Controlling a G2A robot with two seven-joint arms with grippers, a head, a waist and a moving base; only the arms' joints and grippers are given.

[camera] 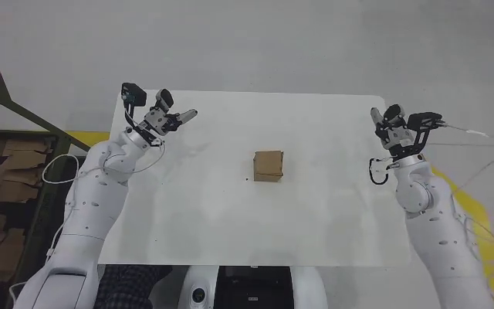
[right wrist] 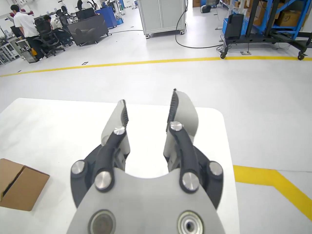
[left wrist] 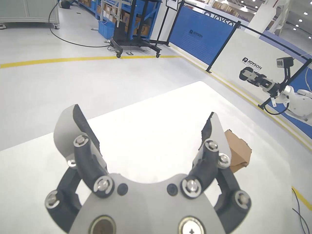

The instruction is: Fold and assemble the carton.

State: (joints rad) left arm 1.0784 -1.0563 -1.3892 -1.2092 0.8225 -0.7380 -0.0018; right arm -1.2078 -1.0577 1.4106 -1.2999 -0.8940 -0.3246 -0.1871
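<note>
Smooth white rounded shells along left arm (camera: 100, 185) and right arm (camera: 421, 193). Black cable loop (camera: 376, 171) at the right wrist; black camera (camera: 133, 94) bracketed on the left. Silver-grey plate on left tool (left wrist: 143, 110), black links, round silver screws, pale fingers (left wrist: 62, 126) with black ridged pads. Same build on right tool (right wrist: 148, 96), two larger round fasteners low on its plate.

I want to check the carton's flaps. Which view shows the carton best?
The top view: the carton sits whole and unblocked. The left wrist view has it partly hidden behind the left gripper; the right wrist view cuts it off at the edge.
</note>
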